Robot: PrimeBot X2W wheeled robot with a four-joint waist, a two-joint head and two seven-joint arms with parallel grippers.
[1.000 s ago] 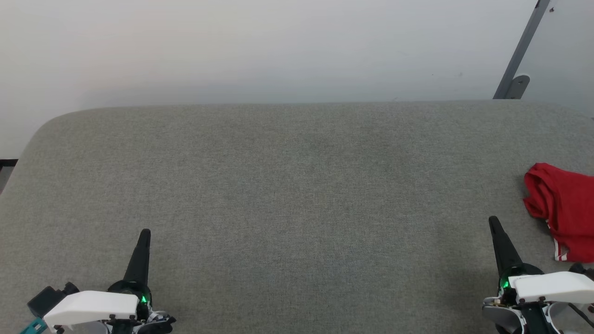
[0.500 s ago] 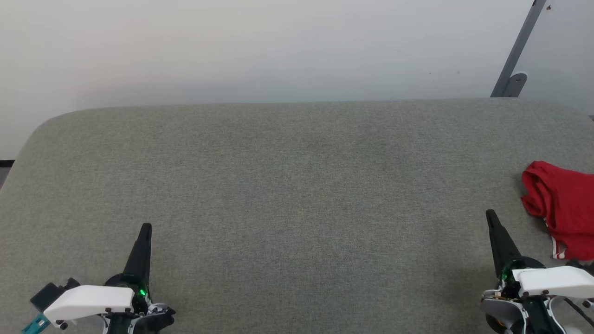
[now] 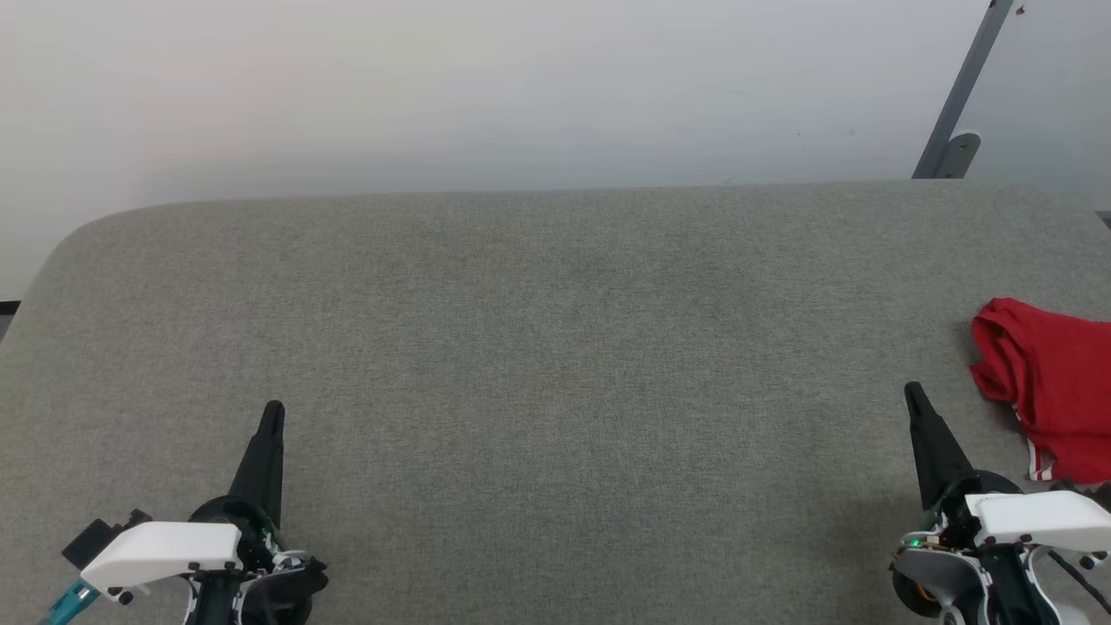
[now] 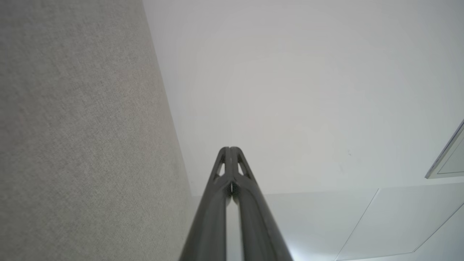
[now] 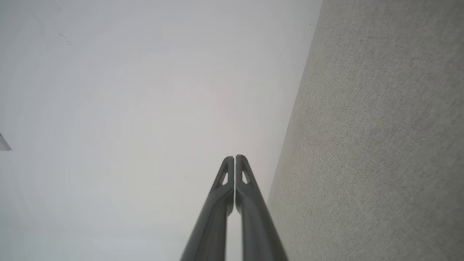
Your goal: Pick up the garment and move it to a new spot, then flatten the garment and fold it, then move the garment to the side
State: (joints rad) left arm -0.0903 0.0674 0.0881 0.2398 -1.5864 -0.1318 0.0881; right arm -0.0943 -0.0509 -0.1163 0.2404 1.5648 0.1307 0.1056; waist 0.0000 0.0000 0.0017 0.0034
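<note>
The garment (image 3: 1055, 382), a crumpled red shirt with a bit of red-and-white stripe trim, lies at the right edge of the head view on the grey felt table (image 3: 555, 347); part of it is cut off by the frame. My right gripper (image 3: 911, 395) is shut and empty, just left of the garment and apart from it. At the lower left my left gripper (image 3: 274, 408) is shut too, holding nothing. In the left wrist view the left gripper (image 4: 230, 148) has its fingers pressed together. The right gripper (image 5: 235, 157) looks the same in the right wrist view.
A pale wall rises behind the table's far edge. A grey metal post with a bracket (image 3: 955, 152) stands at the back right. The table's far left corner (image 3: 69, 239) is rounded.
The picture has drifted slightly, so the garment and post sit a little higher and further left. Both grippers' tips have edged forward over the table and stay shut.
</note>
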